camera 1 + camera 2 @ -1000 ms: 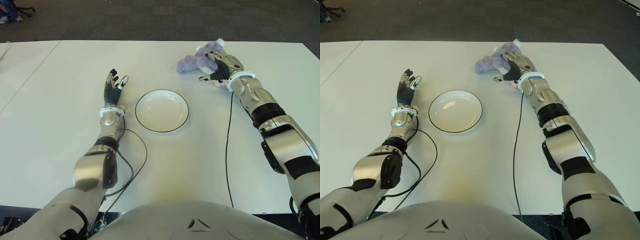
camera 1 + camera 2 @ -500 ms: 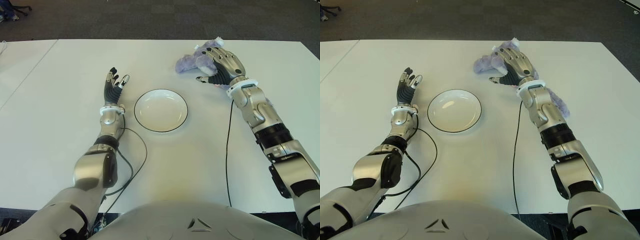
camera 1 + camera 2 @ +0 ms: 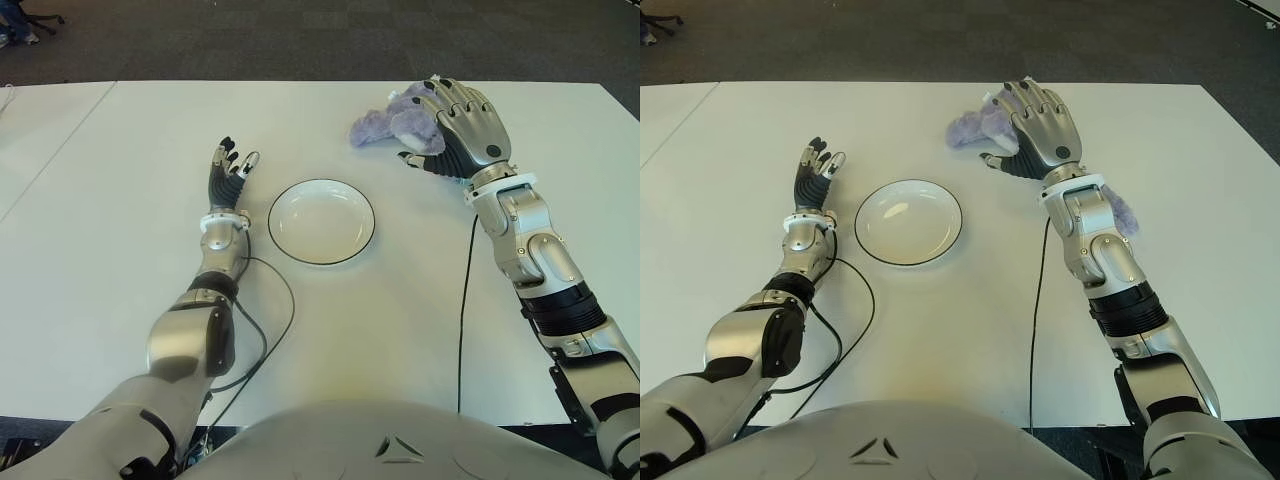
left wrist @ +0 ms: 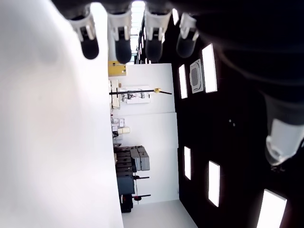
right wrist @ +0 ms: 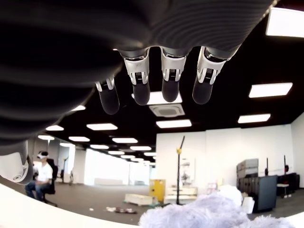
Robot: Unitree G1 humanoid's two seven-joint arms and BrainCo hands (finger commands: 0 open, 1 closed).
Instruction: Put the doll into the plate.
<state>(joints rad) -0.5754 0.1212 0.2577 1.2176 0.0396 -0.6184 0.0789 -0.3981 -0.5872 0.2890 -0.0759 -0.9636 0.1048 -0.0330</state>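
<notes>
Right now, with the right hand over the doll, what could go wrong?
1. The right hand is open above the doll, fingers spread, nothing held. Closing from here may catch only fluff and drop it.
2. The doll lies near the table's far edge; a push could send it off.
3. The plate is shallow and loose on the table; a low carry could knock it. The left hand shows left of it, open.

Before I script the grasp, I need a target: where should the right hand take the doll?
Grip the doll around its plump middle, coming from above. It lies flat and limp on the table, and the open right hand hovers over its middle.
</notes>
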